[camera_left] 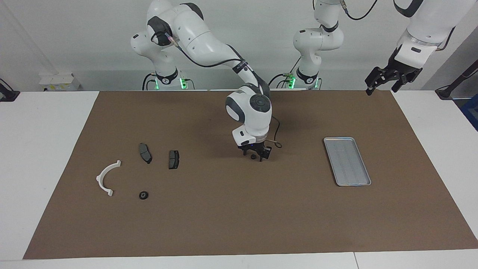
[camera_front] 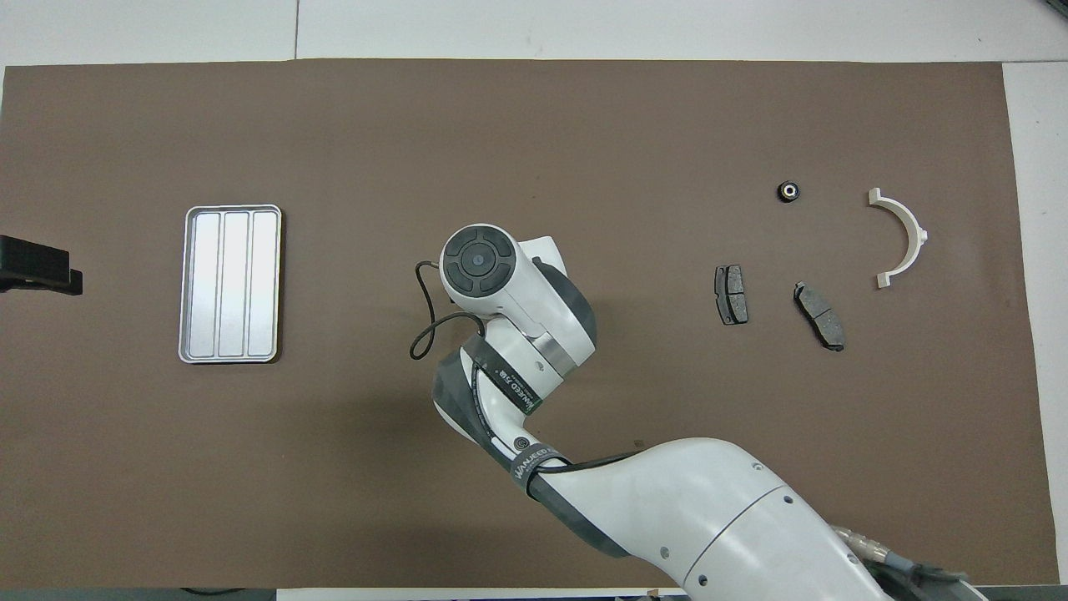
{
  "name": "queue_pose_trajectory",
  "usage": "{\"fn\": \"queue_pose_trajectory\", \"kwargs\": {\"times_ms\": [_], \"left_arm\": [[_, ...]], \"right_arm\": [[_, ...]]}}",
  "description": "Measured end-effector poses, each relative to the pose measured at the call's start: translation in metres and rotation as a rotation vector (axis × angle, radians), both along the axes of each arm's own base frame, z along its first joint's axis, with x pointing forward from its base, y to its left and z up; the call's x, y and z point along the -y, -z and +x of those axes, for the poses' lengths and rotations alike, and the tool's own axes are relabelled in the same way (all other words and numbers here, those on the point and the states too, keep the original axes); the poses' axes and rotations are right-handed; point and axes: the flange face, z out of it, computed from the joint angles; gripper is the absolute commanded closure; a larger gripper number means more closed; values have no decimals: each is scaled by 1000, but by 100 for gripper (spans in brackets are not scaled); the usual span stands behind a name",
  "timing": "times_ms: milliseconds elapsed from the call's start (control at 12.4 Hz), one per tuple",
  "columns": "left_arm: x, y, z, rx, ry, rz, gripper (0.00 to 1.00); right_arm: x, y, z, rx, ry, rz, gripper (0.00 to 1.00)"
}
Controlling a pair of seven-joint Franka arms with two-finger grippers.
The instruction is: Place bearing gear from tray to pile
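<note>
The right gripper [camera_left: 256, 156] was low on the brown mat [camera_left: 224, 216], between the tray [camera_left: 347, 161] and the pile. Its fingers [camera_left: 266, 152] stood on both sides of a small dark bearing gear [camera_left: 253, 156] on the mat, but I could not tell if they were gripping it. The tray lay toward the left arm's end of the bench [camera_left: 41, 149]. Toward the right arm's end lay two brake pads [camera_left: 145, 152], a white bracket [camera_left: 106, 178] and another small gear [camera_left: 143, 195]. The left gripper [camera_left: 384, 80] waited high up with its fingers wide.
</note>
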Motion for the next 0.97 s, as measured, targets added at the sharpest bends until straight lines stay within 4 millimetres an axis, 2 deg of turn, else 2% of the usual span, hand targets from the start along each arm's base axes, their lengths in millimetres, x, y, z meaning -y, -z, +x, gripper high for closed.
{"fn": "queue_pose_trajectory", "kwargs": {"times_ms": [81,404,646,807,888,968], "left_arm": [[0,0,0,-1,5,0,0],[2,11,-2,-17,18,0,0],[11,15,-3,-14,36,1,0],[16,15,-3,-14,45,1,0],[16,15,-4,-13,46,1,0],[16,17,-5,-10,46,1,0]], "right_arm": [[0,-3,0,2,0,1,99],[1,-6,0,-2,1,-4,100],[6,-7,1,-20,5,-23,100],[28,-20,17,-58,-13,-72,100],[47,-36,33,-78,-44,-87,100],[78,-60,54,-96,-94,-94,100]]}}
